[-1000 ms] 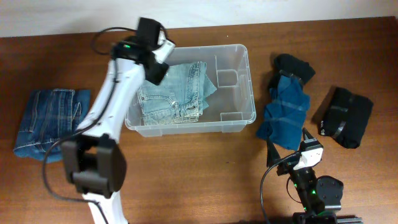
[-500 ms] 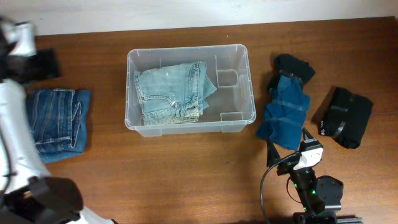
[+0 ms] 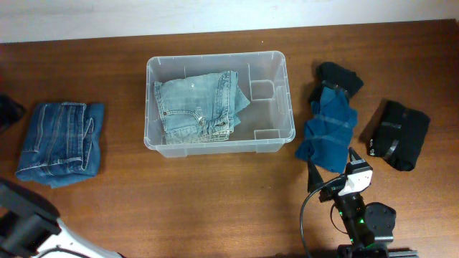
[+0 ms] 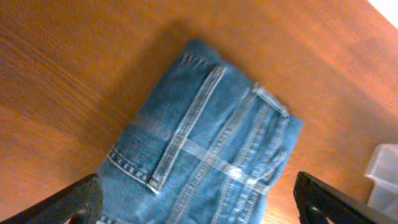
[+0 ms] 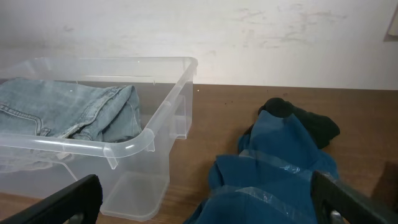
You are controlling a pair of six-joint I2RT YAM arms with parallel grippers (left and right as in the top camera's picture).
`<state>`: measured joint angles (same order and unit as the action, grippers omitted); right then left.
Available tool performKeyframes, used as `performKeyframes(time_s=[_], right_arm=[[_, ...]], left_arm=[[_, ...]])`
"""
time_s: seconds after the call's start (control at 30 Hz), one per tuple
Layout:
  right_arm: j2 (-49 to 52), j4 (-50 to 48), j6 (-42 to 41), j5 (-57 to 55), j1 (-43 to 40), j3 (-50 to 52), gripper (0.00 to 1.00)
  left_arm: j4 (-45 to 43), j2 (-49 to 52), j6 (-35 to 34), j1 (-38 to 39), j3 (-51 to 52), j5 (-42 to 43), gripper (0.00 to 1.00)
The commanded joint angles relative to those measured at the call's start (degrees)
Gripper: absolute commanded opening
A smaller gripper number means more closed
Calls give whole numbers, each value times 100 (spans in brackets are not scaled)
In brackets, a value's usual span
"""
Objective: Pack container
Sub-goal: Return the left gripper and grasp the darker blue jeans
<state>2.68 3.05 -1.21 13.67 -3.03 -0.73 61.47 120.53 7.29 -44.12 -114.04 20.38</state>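
Observation:
The container [image 3: 289, 107] is a clear tub at the table's middle, also in the right wrist view [image 5: 163, 115]. Folded light blue jeans [image 3: 197, 106] lie in its left part; its right part shows bare base. Folded darker blue jeans [image 3: 61, 142] lie on the table at the left. In the left wrist view my left gripper [image 4: 202, 200] is open and empty, its fingers spread above these jeans [image 4: 205, 149]. In the overhead view only a dark piece of it shows at the left edge [image 3: 6, 111]. My right gripper [image 3: 333, 168] is open and empty near the front edge.
A crumpled blue garment [image 3: 330, 129] lies right of the container, with a black garment [image 3: 338, 75] behind it. A folded black garment [image 3: 398, 134] lies at the far right. The left arm's elbow [image 3: 21, 218] is at the front left corner.
My left arm has swung from over the container's left end out to the far left, over the darker jeans. The right arm has not moved.

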Motion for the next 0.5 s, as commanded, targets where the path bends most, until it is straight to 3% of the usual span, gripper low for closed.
performKeyframes(time_s=[0.0, 0.13, 0.33, 0.47], right_arm=[[-33, 13, 37, 92, -33, 42, 98], [-33, 11, 37, 92, -33, 42, 98], [-33, 11, 37, 92, -33, 42, 98], [-33, 11, 37, 94, -33, 42, 98]], left_arm=[[-37, 501, 299, -120, 11, 295, 99], [-59, 981, 369, -221, 11, 299, 99], [-138, 1486, 1421, -232, 11, 293, 99], [-378, 1611, 1690, -245, 11, 278, 99]])
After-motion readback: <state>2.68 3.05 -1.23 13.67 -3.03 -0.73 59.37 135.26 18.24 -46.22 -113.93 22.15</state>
